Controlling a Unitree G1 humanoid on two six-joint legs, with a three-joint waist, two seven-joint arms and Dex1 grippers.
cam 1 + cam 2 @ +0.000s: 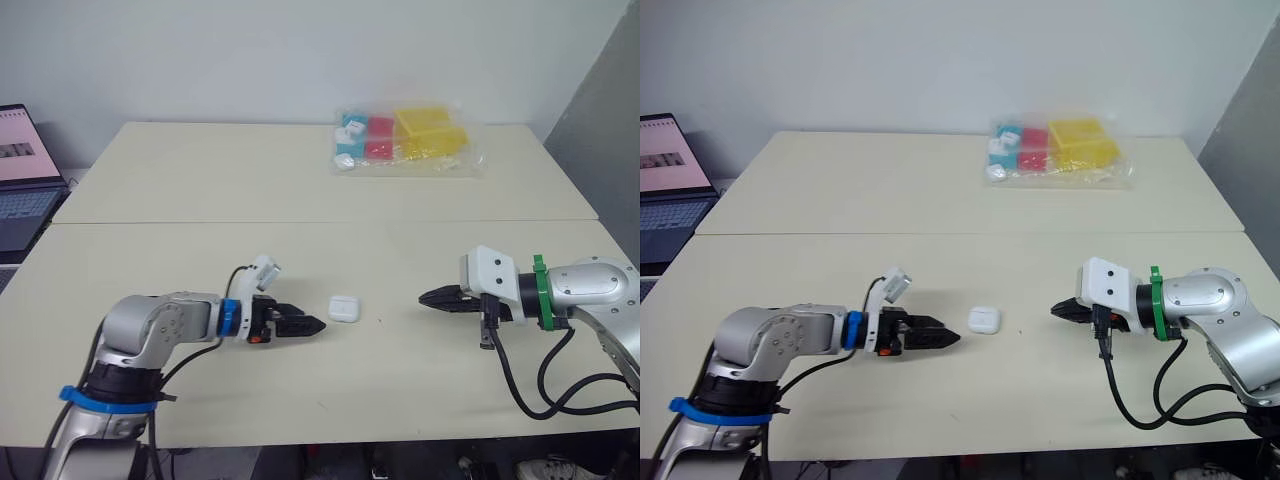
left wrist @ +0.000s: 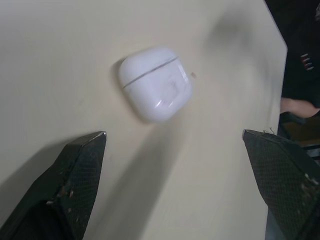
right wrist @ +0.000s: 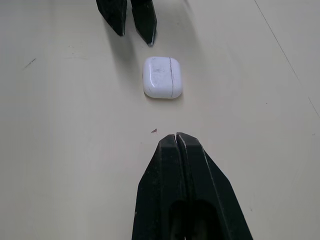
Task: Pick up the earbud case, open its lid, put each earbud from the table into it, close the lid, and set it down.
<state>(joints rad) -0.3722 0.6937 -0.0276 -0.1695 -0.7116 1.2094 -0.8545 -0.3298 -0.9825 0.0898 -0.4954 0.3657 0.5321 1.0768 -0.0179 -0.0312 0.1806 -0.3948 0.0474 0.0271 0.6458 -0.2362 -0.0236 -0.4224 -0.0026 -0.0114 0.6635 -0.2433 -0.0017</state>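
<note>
My left gripper [image 1: 318, 325] spread wide just short of the earbud case [image 1: 344, 308], my right gripper [image 1: 425, 297] pinched shut, aimed at it from farther off, case lying closed on the table [image 1: 300, 180] between them, lid seam plain from the left wrist

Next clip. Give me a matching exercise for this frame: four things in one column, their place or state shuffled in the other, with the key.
Things
1. earbud case
2. left claw
3. right claw
4. plastic bag of coloured blocks

Place or state
A. shut, holding nothing
B. on the far side of the table
C. open, tips close to the case but not touching it
D. lid closed, lying between the two claws

Pairs: 1-D; 2-C; 3-A; 4-B
</note>
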